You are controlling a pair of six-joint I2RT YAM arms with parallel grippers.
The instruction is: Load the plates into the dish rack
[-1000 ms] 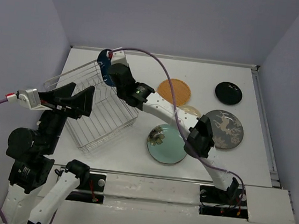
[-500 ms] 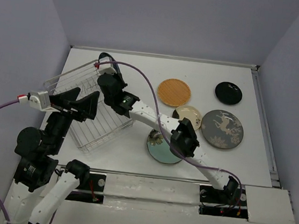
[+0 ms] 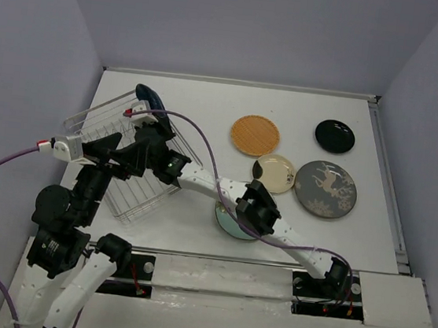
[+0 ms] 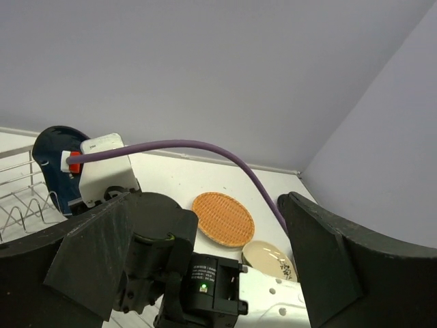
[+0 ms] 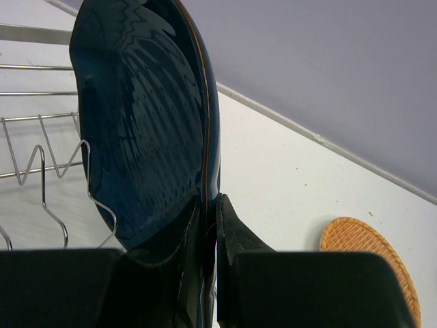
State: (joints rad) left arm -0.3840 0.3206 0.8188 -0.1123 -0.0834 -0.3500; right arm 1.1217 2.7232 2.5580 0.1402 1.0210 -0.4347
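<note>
Silver wire dish rack (image 3: pixel 101 121) sits left on the desk (image 3: pixel 210 104), the left gripper (image 4: pixel 205 270) over it, jaws wide and empty. The dark blue teardrop plate (image 5: pixel 147 116) stands upright among the rack's far tines, lower rim pinched in the jaws of the right gripper (image 5: pixel 210 212).

Dark blue plate (image 5: pixel 143 123), orange plate (image 3: pixel 255 135), glossy black plate (image 3: pixel 334 136), grey plate (image 3: pixel 326 189), perhaps deer-patterned

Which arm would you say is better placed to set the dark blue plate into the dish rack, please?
The right: its fingers pinch the dark blue plate upright at the dish rack; the left fingers hang open, empty.
</note>
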